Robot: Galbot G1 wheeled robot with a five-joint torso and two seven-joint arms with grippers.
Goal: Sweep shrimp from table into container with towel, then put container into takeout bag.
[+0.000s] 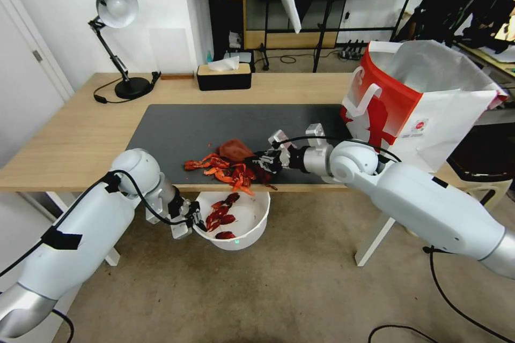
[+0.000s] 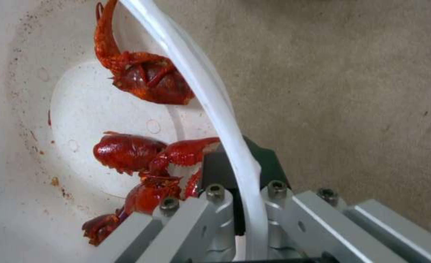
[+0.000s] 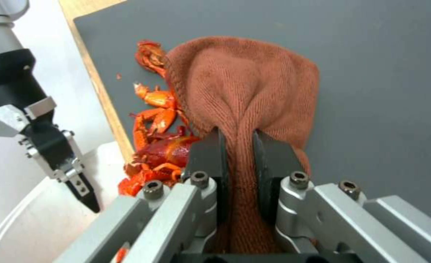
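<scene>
One wooden table (image 1: 64, 139), beige carpet (image 1: 300, 289).

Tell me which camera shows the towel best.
The right wrist view: the towel is close up, bunched and pinched in the right gripper beside the shrimp on the mat. The head view shows it small, behind the shrimp pile. The left wrist view looks into the container instead.

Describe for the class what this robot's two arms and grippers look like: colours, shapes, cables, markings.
Both arms have smooth white rounded shells with silver metal end sections. The left arm bears black tape patches and a thin black cable; another black cable loops along the right arm. The left gripper and right gripper have grey aluminium linkages with hex bolts and black finger pads.
</scene>
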